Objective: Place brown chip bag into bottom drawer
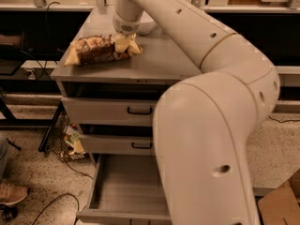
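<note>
The hand (123,42) is down at the right end of the brown chip bag (96,51). It touches the bag there. I cannot tell if the hand is wide, narrow, or holding the bag, because that end of the bag and the hand are both pale and run together.

The bag lies flat on the table (159,62), near the left front corner. Its left end points to the table's left edge.

The big white arm (211,107) bends over from the right and hides a lot of the front.

Under the table top are the two upper drawers (108,111), both pushed in. The bottom drawer (126,191) is pulled out, and the part that shows has nothing in it. The bag is not in it yet.

What could go wrong? I think the bag is slippery and puffy, so if only its end is held, it could slide out on the way down. It could also swing and bump the table edge, then drop. If it falls to the left, it may land on the floor and miss the drawer. The arm is close to the drawer too, and could knock it.
</note>
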Motion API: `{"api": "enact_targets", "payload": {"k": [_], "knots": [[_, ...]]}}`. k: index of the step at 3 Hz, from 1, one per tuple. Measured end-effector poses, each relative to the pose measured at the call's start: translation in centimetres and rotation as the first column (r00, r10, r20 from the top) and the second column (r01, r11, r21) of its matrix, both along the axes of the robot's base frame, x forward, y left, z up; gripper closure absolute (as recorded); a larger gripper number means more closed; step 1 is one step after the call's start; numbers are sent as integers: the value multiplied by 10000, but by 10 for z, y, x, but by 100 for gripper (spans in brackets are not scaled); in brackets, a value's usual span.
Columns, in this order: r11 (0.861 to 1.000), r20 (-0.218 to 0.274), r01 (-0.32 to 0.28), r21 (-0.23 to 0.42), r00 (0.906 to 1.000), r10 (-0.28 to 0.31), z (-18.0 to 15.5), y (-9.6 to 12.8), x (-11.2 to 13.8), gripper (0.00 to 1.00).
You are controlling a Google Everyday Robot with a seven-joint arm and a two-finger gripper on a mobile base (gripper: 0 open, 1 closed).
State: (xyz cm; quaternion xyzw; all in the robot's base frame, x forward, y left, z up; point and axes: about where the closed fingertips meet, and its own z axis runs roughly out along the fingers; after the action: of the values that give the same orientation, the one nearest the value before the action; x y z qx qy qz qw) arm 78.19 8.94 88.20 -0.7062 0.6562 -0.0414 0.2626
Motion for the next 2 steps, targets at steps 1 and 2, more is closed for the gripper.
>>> {"api": "enact_targets", "payload": {"k": [1, 2], "knots": [[9918, 113, -146, 1272, 9998, 133, 22, -11, -21, 88], [9728, 485, 368, 2285, 9976, -492, 57, -52, -56, 100]]}}
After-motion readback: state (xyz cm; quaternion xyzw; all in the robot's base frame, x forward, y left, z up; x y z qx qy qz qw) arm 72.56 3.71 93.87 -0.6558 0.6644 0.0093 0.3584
